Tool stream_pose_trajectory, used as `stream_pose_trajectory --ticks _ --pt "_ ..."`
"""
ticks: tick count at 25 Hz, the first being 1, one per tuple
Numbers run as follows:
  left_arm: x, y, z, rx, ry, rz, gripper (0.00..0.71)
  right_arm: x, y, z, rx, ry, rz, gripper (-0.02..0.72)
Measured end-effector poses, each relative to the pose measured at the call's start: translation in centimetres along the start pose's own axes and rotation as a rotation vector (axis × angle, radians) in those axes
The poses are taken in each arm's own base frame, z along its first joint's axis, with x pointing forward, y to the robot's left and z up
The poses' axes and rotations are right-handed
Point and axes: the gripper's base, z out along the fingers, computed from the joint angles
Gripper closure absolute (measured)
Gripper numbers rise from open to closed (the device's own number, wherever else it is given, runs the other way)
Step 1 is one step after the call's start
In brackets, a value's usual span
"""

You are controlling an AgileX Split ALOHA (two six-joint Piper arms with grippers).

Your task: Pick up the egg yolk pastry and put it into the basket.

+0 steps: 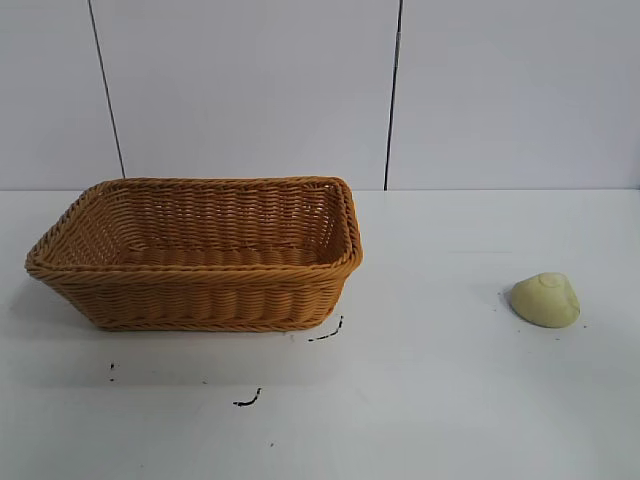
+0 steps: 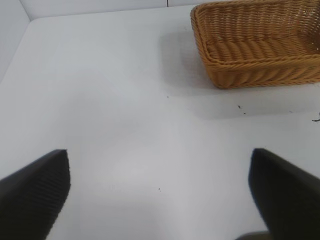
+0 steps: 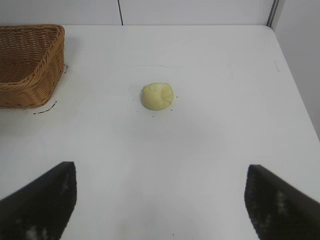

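**Pastry waiting, both claws standing wide**

Sitting alone on the white desk [image 1: 450, 400]: pastry [image 1: 545, 299], toward the right edge, well apart from the basket [image 1: 200, 255], which is occupying the left half nearer the back edge. Lying dome-up, faint swirl on top, nothing touching it. Basket holding nothing.

Hovering short of the pastry: right claw [image 3: 160, 200], fingers [image 3: 42, 200] spread far apart, gripping nothing, pastry roughly centred in the gap ahead. Idling over bare desk on the basket's side: left claw [image 2: 160, 195], jaws likewise wide and gripping nothing.

Judging by looks: light, small, probably soft or crumbly, so likely denting or flaking under a hard squeeze. Smooth matte skin probably offering fair friction, yet the rounded top inviting slipping upward out of the fingers. Best taking hold low across the widest part of the dome, fingers straddling both flanks close to the desk, closing gently and only until snug.
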Motion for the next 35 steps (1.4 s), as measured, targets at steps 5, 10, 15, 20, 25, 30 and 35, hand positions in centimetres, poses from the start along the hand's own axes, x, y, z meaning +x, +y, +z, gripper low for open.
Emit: stream_pose_trajectory --ticks 5,10,15,20,25,30,35 --pt "0.0 0.0 0.0 0.000 0.000 0.000 0.014 0.0 0.0 0.0 0.000 0.000 0.000 0.049" --pt "0.0 0.0 0.0 0.000 0.000 0.000 0.014 0.0 0.0 0.0 -0.001 0.000 0.000 0.049" --pt "0.0 0.0 0.0 0.000 0.000 0.000 0.014 -0.1 0.0 -0.1 -0.001 -0.004 0.006 0.049" --pt "0.0 0.0 0.0 0.000 0.000 0.000 0.014 -2.8 -0.1 0.5 -0.001 0.075 0.048 0.049" --pt "0.0 0.0 0.0 0.000 0.000 0.000 0.014 -7.8 -0.2 3.0 0.000 0.232 0.057 0.049" --pt "0.0 0.0 0.0 0.000 0.000 0.000 0.014 -12.5 -0.4 7.9 0.000 0.447 0.058 0.049" --pt "0.0 0.0 0.0 0.000 0.000 0.000 0.014 -15.9 -0.6 14.2 0.000 0.593 0.060 0.049"
